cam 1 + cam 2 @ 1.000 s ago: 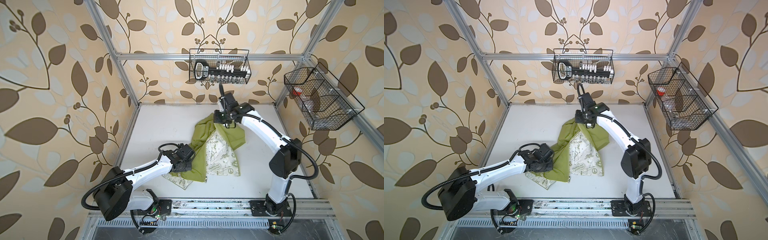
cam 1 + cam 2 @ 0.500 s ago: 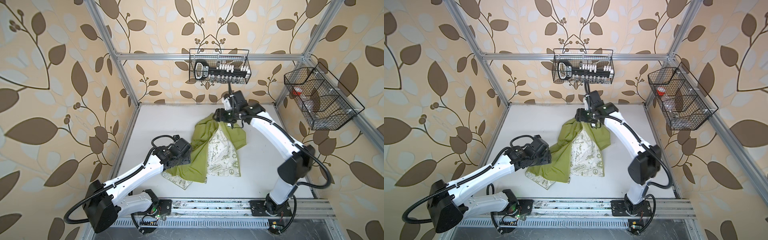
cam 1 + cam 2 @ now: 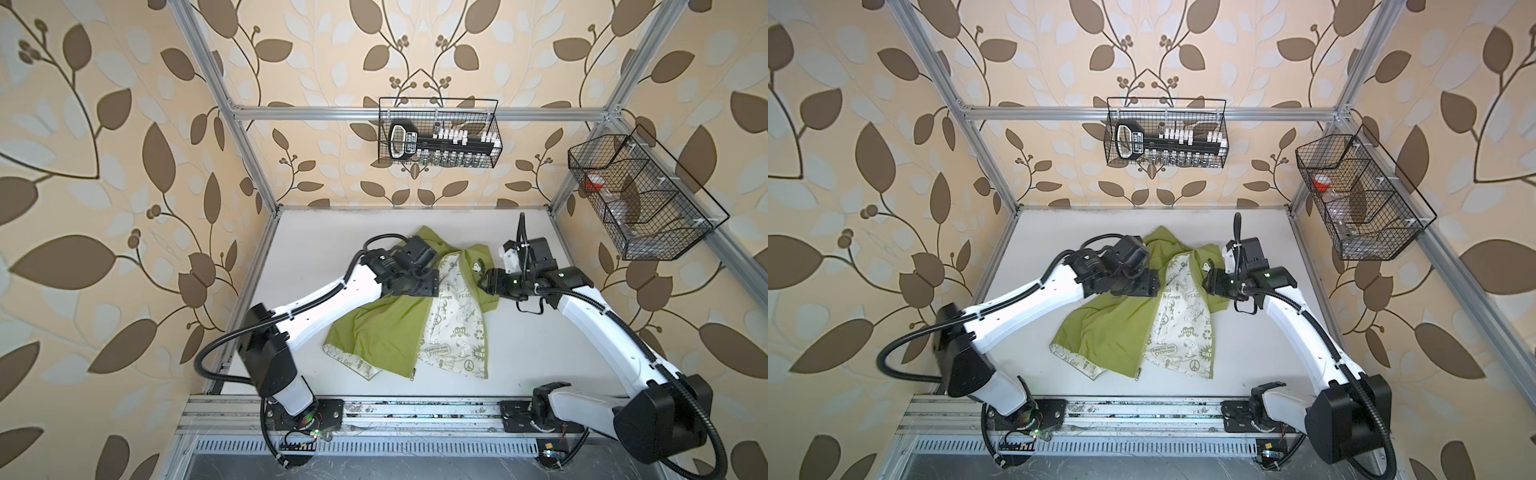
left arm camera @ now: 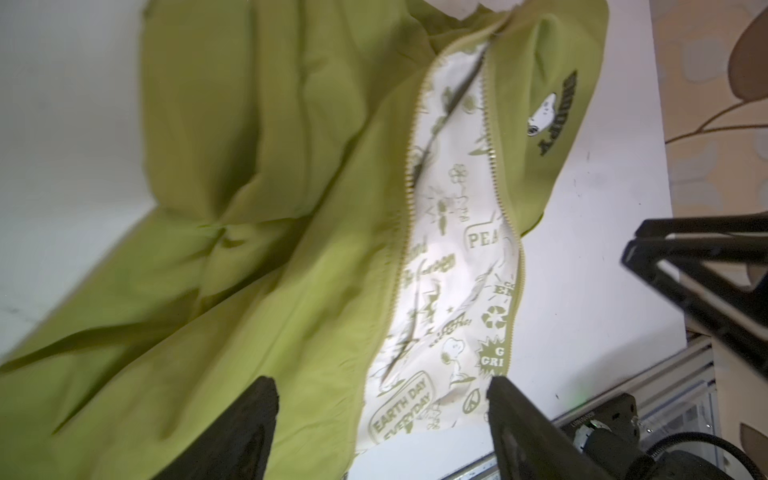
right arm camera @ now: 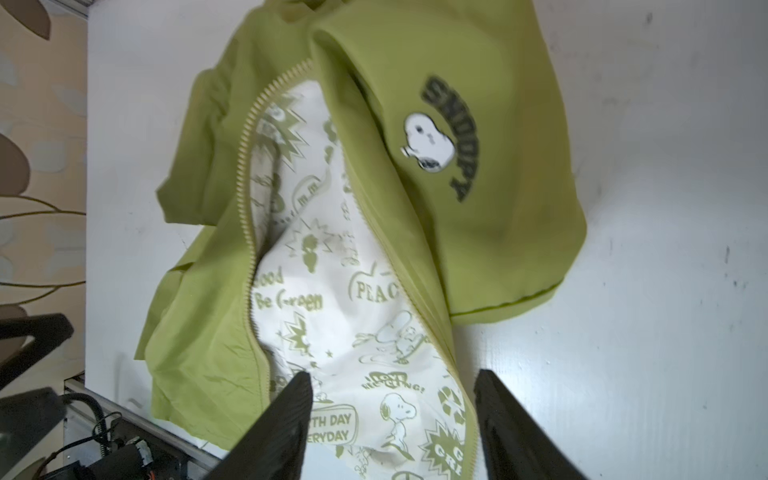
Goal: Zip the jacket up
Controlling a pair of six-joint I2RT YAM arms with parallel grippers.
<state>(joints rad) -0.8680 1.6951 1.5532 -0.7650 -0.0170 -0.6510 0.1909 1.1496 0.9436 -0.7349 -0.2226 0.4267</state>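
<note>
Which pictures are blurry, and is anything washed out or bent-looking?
Left wrist view: the jacket is smeared by motion blur; right wrist view: softer too, its white lining nearly washed out; both top views: sharp, evenly lit, frame posts splayed by a wide lens.

The jacket (image 3: 386, 332) lies on the middle of the bench (image 3: 324, 237), its top toward the back edge and its hem near the front edge. The left gripper (image 3: 430, 284) hangs over the jacket's left half and the right gripper (image 3: 484, 284) over its right edge, the two near each other. One wire basket (image 3: 436, 164) hangs above the back edge. Another basket (image 3: 665, 232) hangs beside the back right corner. Both arm bases stand on a rail (image 3: 415, 409) along the front edge.
</note>
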